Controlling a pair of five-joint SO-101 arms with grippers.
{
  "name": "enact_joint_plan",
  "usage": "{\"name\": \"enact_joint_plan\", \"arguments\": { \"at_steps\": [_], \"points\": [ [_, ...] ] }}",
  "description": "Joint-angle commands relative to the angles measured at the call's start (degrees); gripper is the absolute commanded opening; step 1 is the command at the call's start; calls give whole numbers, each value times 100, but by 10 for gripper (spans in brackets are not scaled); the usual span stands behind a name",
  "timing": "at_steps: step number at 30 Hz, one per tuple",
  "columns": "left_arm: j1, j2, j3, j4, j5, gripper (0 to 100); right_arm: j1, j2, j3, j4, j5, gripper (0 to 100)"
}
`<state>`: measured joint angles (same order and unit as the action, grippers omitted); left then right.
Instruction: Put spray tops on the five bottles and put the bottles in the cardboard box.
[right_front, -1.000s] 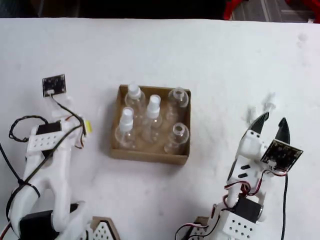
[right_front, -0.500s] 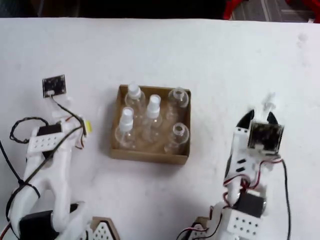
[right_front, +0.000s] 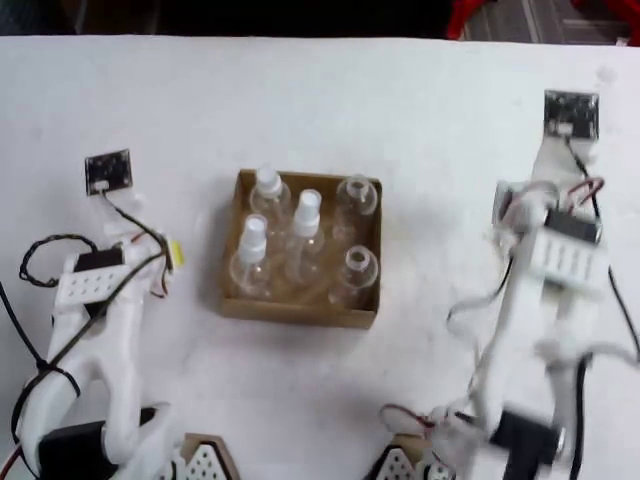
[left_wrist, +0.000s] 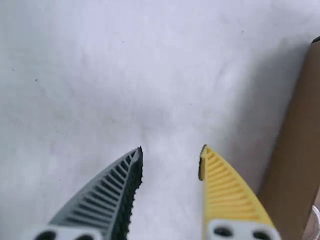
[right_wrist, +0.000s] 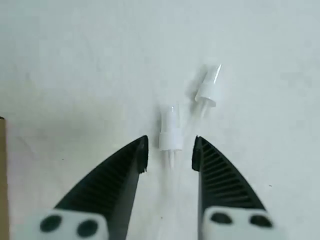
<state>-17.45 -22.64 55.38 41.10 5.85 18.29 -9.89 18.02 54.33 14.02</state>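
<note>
One white table (right_front: 300, 100) carries everything you are working with. Two white arms sit at its near edge. Your left arm (right_front: 95, 300) stands on the left side. Your right arm (right_front: 550, 270) stretches out toward the far right of the table.

Between the arms, a little left of centre, sits the cardboard box (right_front: 300, 312), open at the top. All five clear bottles stand upright inside it. Three of them wear white spray tops: the far-left bottle (right_front: 268, 192), the middle bottle (right_front: 306, 222) and the near-left bottle (right_front: 250, 252). The other two have open necks and stand along the right wall of the box: the far-right bottle (right_front: 357, 197) and the near-right bottle (right_front: 355, 268).

Your left gripper (left_wrist: 170, 160) hangs over bare table just left of the box, whose brown wall (left_wrist: 295, 150) shows at the edge of the left wrist view. Its grey finger (left_wrist: 117, 185) and yellow finger (left_wrist: 222, 185) stand apart with nothing between them.

Your right gripper (right_wrist: 170, 145) is low over the table on the far right, well apart from the box. Its two black fingers are spread. A loose spray top (right_wrist: 170, 131) lies on the table in the gap between their tips, and neither tip appears to touch it. A second loose spray top (right_wrist: 207, 90) lies tilted just beyond the first, near it but apart.
</note>
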Motion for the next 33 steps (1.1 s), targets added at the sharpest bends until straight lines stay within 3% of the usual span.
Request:
{"name": "enact_joint_plan", "arguments": {
  "at_steps": [1,6,17,23,26,33],
  "points": [
    [40,-13,-44,-97,-79,177,92,1640,-1960,998,62,125],
    [57,-22,-44,-97,-79,178,66,3451,-3991,2053,26,123],
    [57,-22,-44,-105,-79,180,171,6167,-7033,3081,53,123],
    [57,-22,-44,-105,-79,180,268,7108,-7982,3371,62,112],
    [57,-22,-44,-105,-79,180,268,7389,-8404,3574,62,14],
    [57,-22,-44,-105,-79,180,92,7503,-9837,4470,62,16]
  ]
}}
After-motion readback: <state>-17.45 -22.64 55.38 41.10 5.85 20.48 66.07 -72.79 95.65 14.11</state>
